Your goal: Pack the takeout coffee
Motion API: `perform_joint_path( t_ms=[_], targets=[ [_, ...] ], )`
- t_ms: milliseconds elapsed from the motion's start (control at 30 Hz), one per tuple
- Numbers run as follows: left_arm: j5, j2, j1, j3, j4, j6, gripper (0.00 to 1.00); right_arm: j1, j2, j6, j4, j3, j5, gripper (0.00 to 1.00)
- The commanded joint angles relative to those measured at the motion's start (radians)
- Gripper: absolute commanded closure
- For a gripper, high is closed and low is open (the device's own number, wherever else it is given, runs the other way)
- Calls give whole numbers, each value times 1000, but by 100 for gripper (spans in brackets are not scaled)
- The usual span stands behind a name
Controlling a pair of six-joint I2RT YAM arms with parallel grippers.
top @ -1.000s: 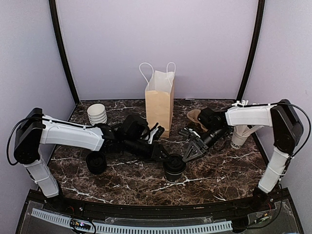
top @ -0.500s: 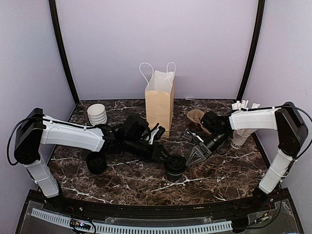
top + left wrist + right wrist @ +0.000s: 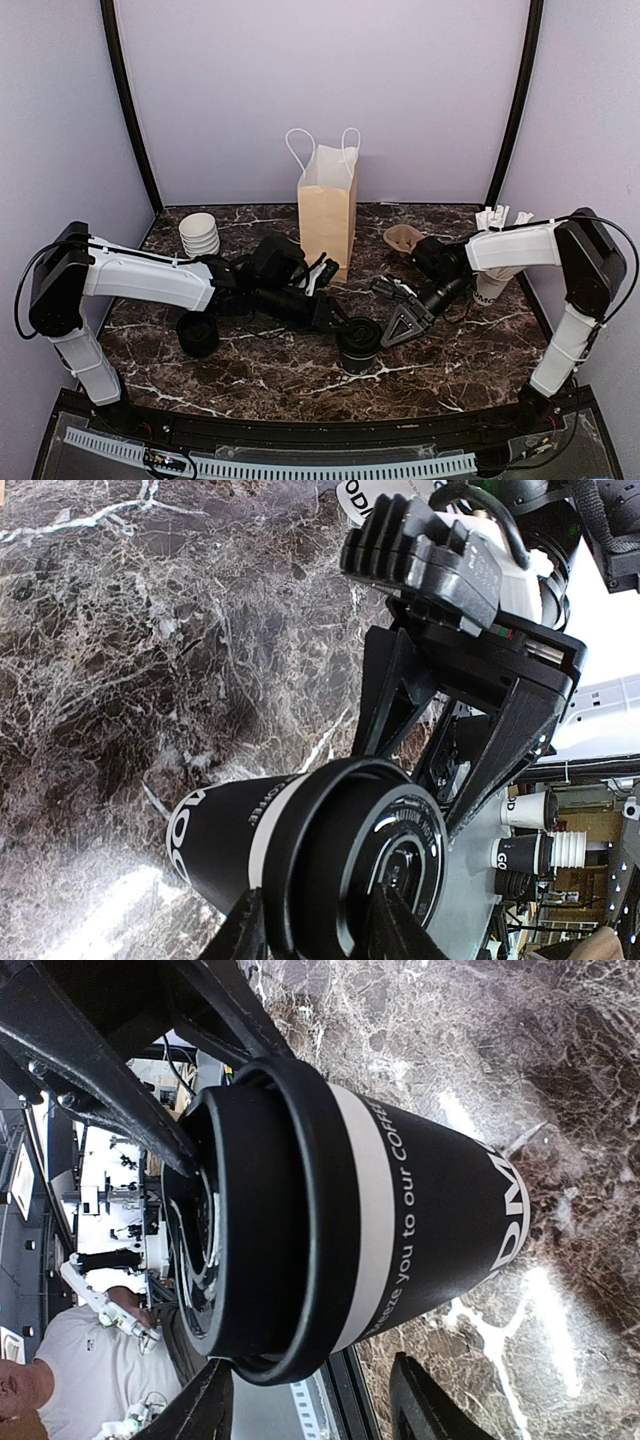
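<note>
coffee (image 3: 357,347), where is it?
upright on the marble table (image 3: 455,350), near the front edge and about mid-way between the two arms. its black lid (image 3: 390,860) is on.

who has hold of it?
the left gripper (image 3: 320,932). its fingers sit on either side of the lid and look clamped on the coffee's top. the wrist view shows the lid filling the gap between them.

and the right gripper (image 3: 315,1405)?
its jaws are spread, one finger on each side of the coffee's upper part, coming in from the right. i cannot tell whether either finger touches the cup. from above it sits just beside the coffee.

what lies between the coffee and the bag (image 3: 327,205)?
the left arm (image 3: 285,295). its black forearm and wrist run across the table from the left, right through the stretch between them. the bag stands upright at the back, handles up, mouth open, well taller than the coffee.

anything else around?
a stack of cups (image 3: 199,234) at the back left, apart from everything. a black round thing (image 3: 198,335) is on the near side of the left arm, just beside it; what it is i cannot tell. a brown paper piece (image 3: 402,240) lies right of the bag, near the right arm's wrist. a white cup (image 3: 487,292) stands at the far right, partly hidden behind the right arm, with white stirrers (image 3: 498,214) showing above the arm.
</note>
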Motion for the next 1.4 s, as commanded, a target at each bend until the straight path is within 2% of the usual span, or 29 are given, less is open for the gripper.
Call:
perform_joint_path(
  t_ms=[0,167,367,533,733,800,867,1000,1167,1367],
  targets=[
    [-69,55,-4,-50,-158,2,64,16,41,8,19,-3,-13,45],
    [-69,63,-5,-49,-154,0,64,16,71,50,40,-6,25,44],
    [-75,73,-5,-59,-153,-5,64,5,194,207,68,-31,454,61],
    [-103,78,-4,-80,-167,-16,64,-11,318,237,48,-14,510,66],
    [-123,89,24,-144,-176,-67,64,-13,304,243,62,-22,593,74],
    [-116,84,32,-157,-152,-65,64,-12,267,218,78,-19,541,74],
    [-100,70,32,-157,-115,-34,64,-12,225,169,67,16,414,74],
    [-90,24,31,-120,-44,82,63,-12,158,21,-50,132,193,64],
    [-102,-19,32,-17,-35,192,60,-12,73,-60,-98,162,107,55],
    [-137,-32,35,73,-66,267,55,-13,47,-119,-154,166,71,51]
  ],
)
